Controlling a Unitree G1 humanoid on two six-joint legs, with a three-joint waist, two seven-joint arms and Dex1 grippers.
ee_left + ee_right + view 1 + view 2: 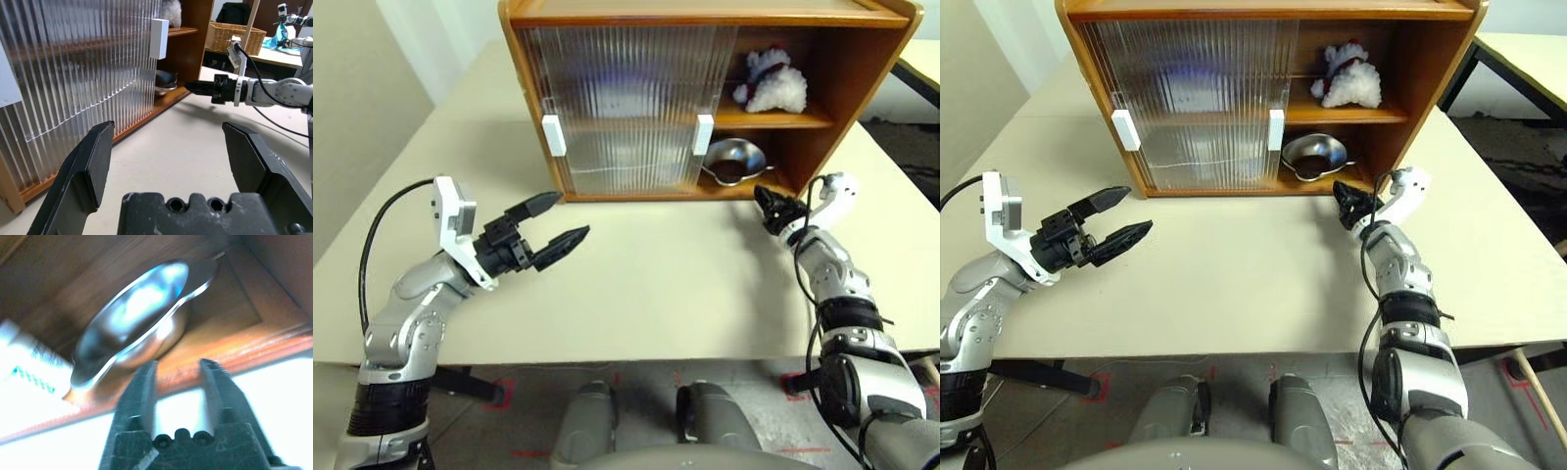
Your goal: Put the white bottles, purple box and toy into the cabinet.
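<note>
The fluffy white plush toy (771,81) lies lengthwise along the brown wooden cabinet (862,69)'s upper shelf; left hand (551,223) spread, right hand (178,377) slightly parted, empty.

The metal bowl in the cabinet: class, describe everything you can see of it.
The metal bowl is shallow, shiny silver with a flared rim and a dark inside. It stands upright on the lower shelf of the cabinet, in the open right bay beside the ribbed sliding door. The right gripper is just outside, not touching it.
</note>
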